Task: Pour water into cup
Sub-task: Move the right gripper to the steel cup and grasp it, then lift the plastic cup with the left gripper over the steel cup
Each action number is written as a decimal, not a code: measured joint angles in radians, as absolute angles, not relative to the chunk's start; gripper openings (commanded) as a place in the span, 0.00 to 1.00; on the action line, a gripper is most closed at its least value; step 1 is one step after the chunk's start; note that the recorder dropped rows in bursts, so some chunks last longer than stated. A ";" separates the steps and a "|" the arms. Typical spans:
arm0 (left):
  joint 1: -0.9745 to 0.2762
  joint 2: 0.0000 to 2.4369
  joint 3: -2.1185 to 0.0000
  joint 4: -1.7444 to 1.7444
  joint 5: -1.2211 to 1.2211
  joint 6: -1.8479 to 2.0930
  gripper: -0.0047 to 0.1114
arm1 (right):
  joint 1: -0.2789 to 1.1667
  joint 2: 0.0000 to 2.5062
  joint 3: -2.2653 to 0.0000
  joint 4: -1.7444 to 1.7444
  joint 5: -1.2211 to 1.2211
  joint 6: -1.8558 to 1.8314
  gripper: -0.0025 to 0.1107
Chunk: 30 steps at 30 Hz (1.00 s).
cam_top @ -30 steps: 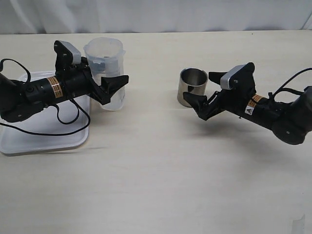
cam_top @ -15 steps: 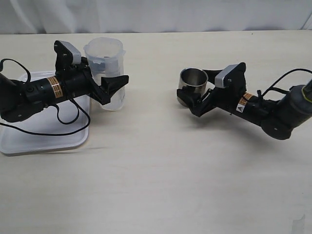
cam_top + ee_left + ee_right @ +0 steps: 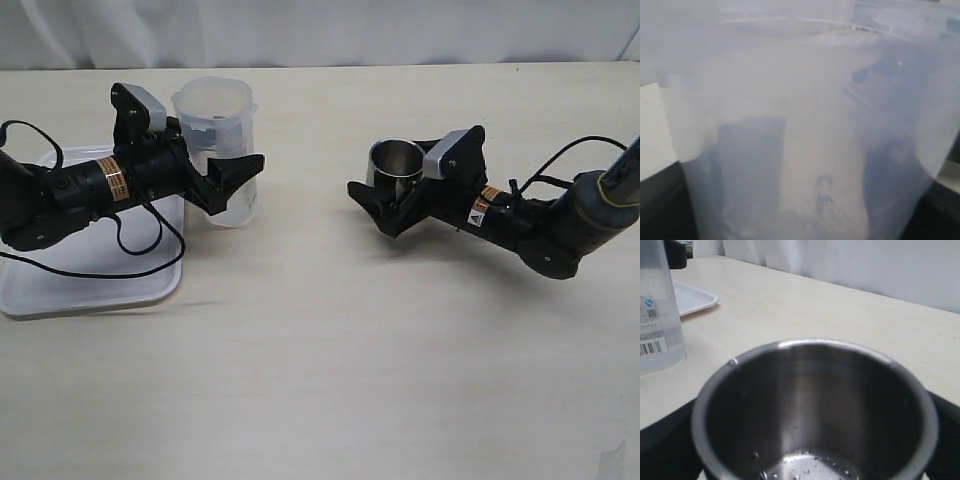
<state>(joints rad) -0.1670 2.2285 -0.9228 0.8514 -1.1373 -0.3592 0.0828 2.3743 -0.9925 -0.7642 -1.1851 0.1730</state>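
My left fingers (image 3: pixel 235 172) are hugging the measuring beaker (image 3: pixel 212 105). My right fingers (image 3: pixel 372 205) are standing wide around the steel cup (image 3: pixel 392 158). Next, I think, they need squeezing shut.

Steel cup (image 3: pixel 392 166) upright, droplets (image 3: pixel 805 471) inside

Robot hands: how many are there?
2. The left hand grips the plastic beaker beside the tray; the right hand sits open around the steel cup.

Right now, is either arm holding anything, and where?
Left fingers clamp the beaker by its lower half; right fingers stand open around the cup, holding nothing.
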 measured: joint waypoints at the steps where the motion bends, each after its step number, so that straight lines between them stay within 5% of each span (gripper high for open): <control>1: -0.167 2.229 -0.923 0.851 -1.137 -0.359 0.04 | 0.083 2.374 -0.993 -0.764 -1.179 0.173 0.82; 5: -0.167 2.229 -0.923 0.851 -1.137 -0.359 0.04 | 0.083 2.374 -0.993 -0.764 -1.178 0.173 0.62; 12: -0.167 2.229 -0.923 0.851 -1.137 -0.359 0.04 | 0.083 2.374 -0.996 -0.799 -1.167 0.174 0.05; 30: -0.167 2.207 -0.923 0.856 -1.106 -0.361 0.04 | 0.083 2.273 -0.996 -1.110 -1.164 0.327 0.06</control>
